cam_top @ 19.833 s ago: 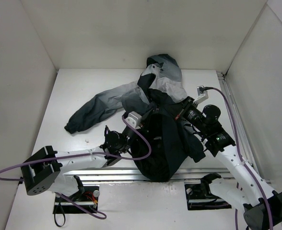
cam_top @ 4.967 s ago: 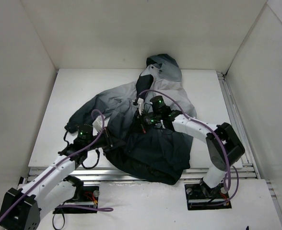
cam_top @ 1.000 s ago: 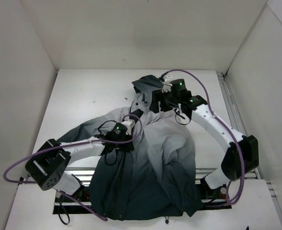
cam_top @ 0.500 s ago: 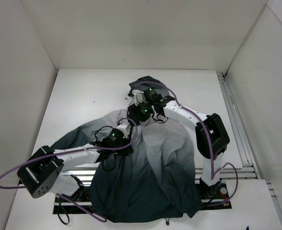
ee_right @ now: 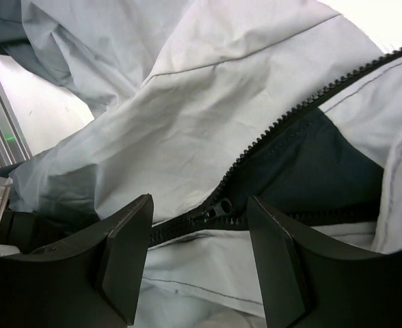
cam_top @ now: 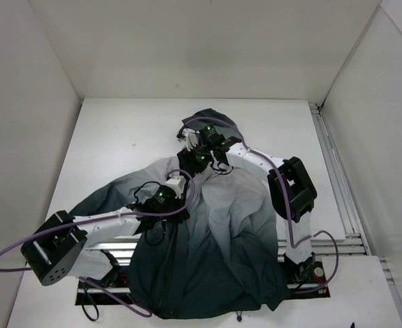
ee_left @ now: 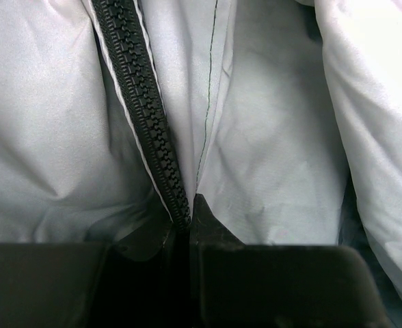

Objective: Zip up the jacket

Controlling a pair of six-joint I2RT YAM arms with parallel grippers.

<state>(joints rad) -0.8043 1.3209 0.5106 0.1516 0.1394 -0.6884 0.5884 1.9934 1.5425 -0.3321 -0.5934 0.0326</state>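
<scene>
The jacket (cam_top: 235, 225) lies spread front-up on the table, hood at the back and dark hem hanging over the near edge. My left gripper (cam_top: 182, 199) is at mid-chest, shut (ee_left: 186, 222) on the jacket at its closed zipper (ee_left: 146, 116), which runs away from the jaws. Over the collar, my right gripper (cam_top: 193, 162) is open (ee_right: 199, 222). Its fingers (ee_right: 129, 232) stand either side of the zipper slider (ee_right: 215, 208) without touching it. Beyond the slider the two rows of teeth part over the dark lining (ee_right: 324, 164).
White walls close in the white table (cam_top: 119, 137) on three sides. An aluminium rail (cam_top: 324, 239) runs along the near edge and up the right side. Purple cables (cam_top: 9, 256) loop off both arms. The jacket's right sleeve (cam_top: 98, 198) stretches out to the left.
My right gripper has swung left from the hood's right side to the collar, over the slider, its jaws a little narrower. The left gripper has kept its grip and hardly moved.
</scene>
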